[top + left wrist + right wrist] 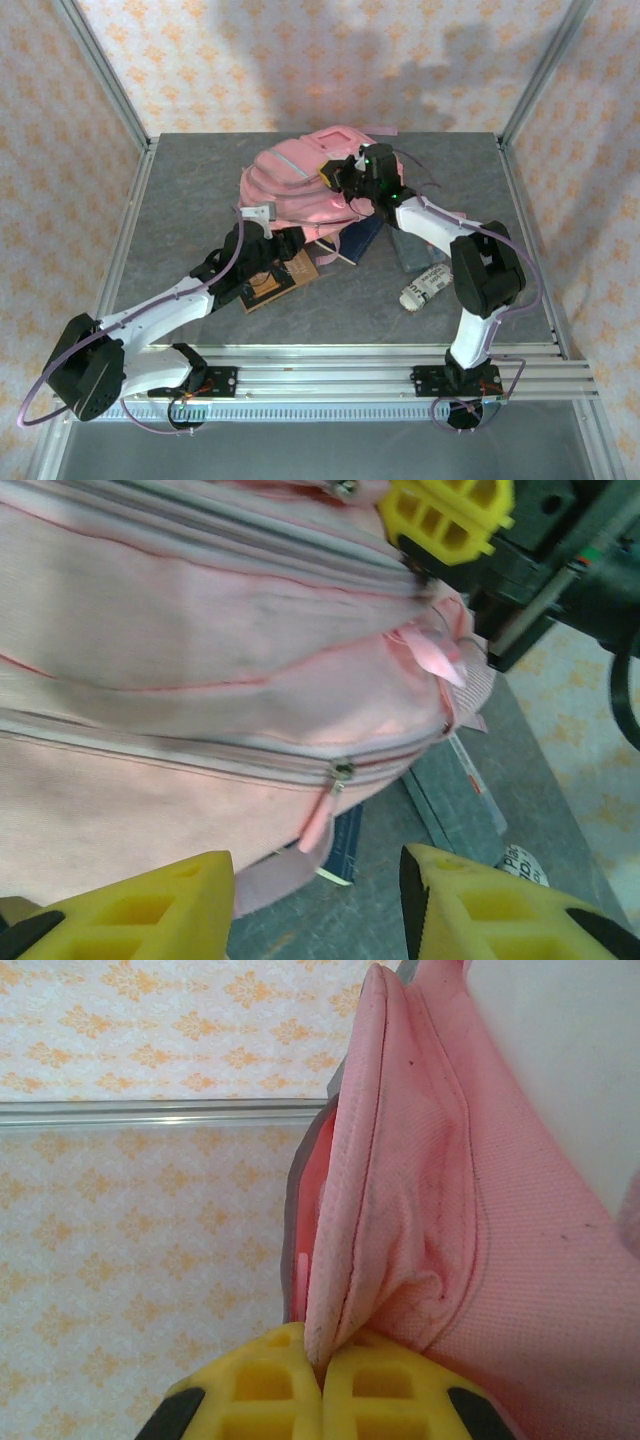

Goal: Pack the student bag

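Four items lie loose on the tabletop (200,180), so packing looks barely started. The right end effector (322,1360) is pinched tight on a fold of the student bag (300,185), and the left end effector (315,870) sits just beside the bag's zipped side, fingers apart and holding nothing. Left to load, by my read: brown book (272,285) under the left end effector, dark blue book (358,240) pinned beneath the bag beside it, and grey packet (415,255) and white labelled roll (425,287) nearside of the right one. I can't tell if the main compartment is unzipped.
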Available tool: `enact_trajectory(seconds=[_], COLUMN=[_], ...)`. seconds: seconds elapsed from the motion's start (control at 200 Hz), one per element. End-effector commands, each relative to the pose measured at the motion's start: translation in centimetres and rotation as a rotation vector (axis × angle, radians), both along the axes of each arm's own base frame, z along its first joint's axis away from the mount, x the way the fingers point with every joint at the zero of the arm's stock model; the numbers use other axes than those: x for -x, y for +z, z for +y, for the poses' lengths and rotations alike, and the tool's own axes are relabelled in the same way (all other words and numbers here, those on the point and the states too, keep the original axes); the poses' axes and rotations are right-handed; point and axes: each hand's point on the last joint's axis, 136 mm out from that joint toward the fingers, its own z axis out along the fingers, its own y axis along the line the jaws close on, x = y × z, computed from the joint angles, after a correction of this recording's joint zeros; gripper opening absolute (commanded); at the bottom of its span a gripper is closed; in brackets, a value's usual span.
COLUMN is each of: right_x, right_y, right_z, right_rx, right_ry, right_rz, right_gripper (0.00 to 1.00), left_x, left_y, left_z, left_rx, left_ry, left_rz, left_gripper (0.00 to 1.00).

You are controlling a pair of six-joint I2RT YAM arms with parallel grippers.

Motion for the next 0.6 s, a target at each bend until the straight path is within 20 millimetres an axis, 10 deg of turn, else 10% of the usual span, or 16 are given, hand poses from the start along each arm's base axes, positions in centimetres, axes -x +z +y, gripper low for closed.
enact_trajectory(seconds=[0.0,0.596], right_x=[0.8,0.7], right_y=[8.5,9.5], right_z=[0.4,0.7], right_rx=[-0.114,-0.131], right_ry=[0.038,0.046], right_rz=[-0.236,-0.246], right_gripper=[0.0,0.0], left_x=[-0.3,-3.7], left_y=[1.3,-4.0], left_z=[-0.6,-4.2], left_rx=[0.011,-0.269], left_ry=[0.015,0.066], left_rz=[-0.004,0.038], left_gripper=[0.49,0.43])
